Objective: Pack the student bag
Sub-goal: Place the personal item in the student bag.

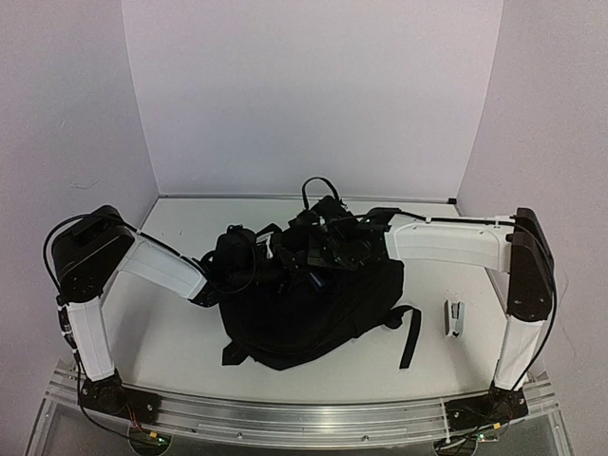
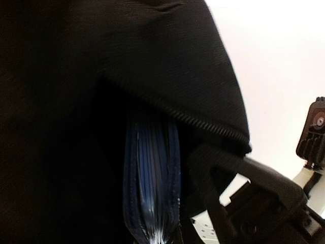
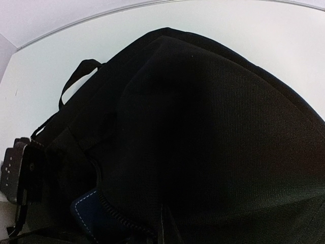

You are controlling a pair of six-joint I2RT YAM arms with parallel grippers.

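Note:
The student bag, a big black backpack, lies in the middle of the table with its top toward the back wall. Both arms meet at its open top. My left gripper is shut on a dark-blue wallet, which shows edge-on and reaches in under the bag's zipper edge. The wallet's stitched corner also shows beneath the zipper in the right wrist view. My right gripper is shut on the bag's black fabric at the opening. The fingers of both are hidden by fabric.
A small grey and white stapler-like object lies on the table right of the bag, near the right arm. A black shoulder strap trails from the bag toward it. White walls close the table on three sides.

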